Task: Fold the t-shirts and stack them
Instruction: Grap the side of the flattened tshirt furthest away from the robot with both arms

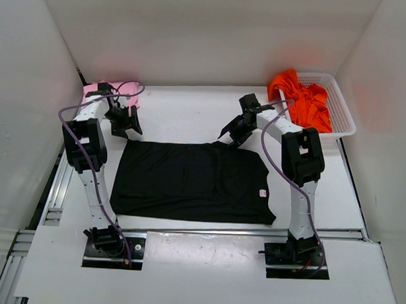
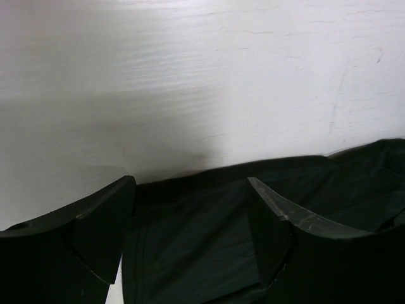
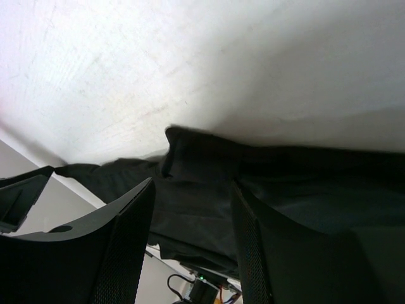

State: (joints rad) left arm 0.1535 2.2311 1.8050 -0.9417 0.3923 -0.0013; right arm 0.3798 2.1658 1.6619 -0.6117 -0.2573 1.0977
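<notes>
My left arm (image 1: pixel 84 145) and right arm (image 1: pixel 302 156) are white tubes with boxy black joint housings, each trailed by a thin lilac cable (image 1: pixel 268 151). My jaws are matte black wedges.

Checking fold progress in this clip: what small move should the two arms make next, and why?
Probably lower both and pinch the far edge of the black shirt: it lies flat, unfolded, and the left pincer and right pincer hang open over that edge.
</notes>
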